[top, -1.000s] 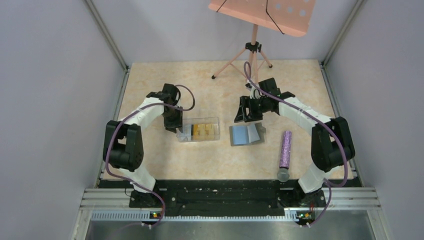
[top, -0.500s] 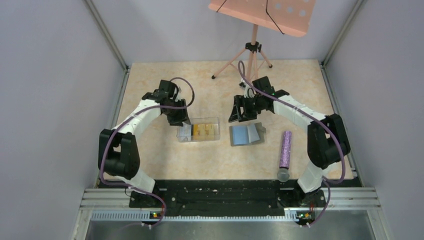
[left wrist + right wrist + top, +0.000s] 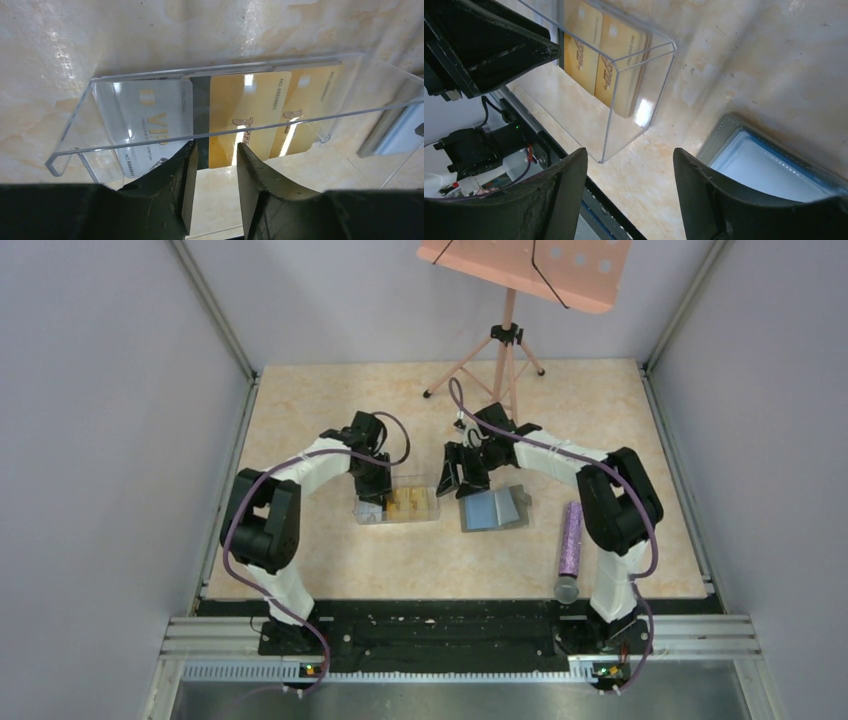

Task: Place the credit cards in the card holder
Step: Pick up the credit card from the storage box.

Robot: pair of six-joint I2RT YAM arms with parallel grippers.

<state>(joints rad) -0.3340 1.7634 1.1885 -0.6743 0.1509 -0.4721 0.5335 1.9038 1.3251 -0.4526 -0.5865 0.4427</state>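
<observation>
Credit cards (image 3: 240, 112) are lying flat and overlapping on the floor of the clear plastic box (image 3: 70, 125). A whitish VIP card is sitting at one end, and gold ones, one showing its dark stripe, are filling the rest. None is sitting in the card holder (image 3: 492, 508), so the task is looking barely begun. That holder is lying open on the table (image 3: 330, 410) just beside the box on the right arm's side, its pale blue pocket facing up, presumably so a card can be slid straight in. The left gripper (image 3: 215, 185) is hanging at the box's near wall, its fingers drawn to a narrow gap and gripping nothing. The gap is lining up with the seam where the striped gold card is overlapping the whitish one, which is one of the raised edges the thin cards are offering. The right gripper (image 3: 629, 200) is spreading wide and empty above the strip of table between the box's end and the holder. It seems to be waiting either to steady the holder or to take a card handed across. Because the walls are hemming the cards in and the box is looking light, the pinch is likely calling for a steep, careful entry. Farther out, a purple tube (image 3: 571, 540) is lying near the right arm's base, and a pink music stand (image 3: 508, 340) is standing at the far edge.
</observation>
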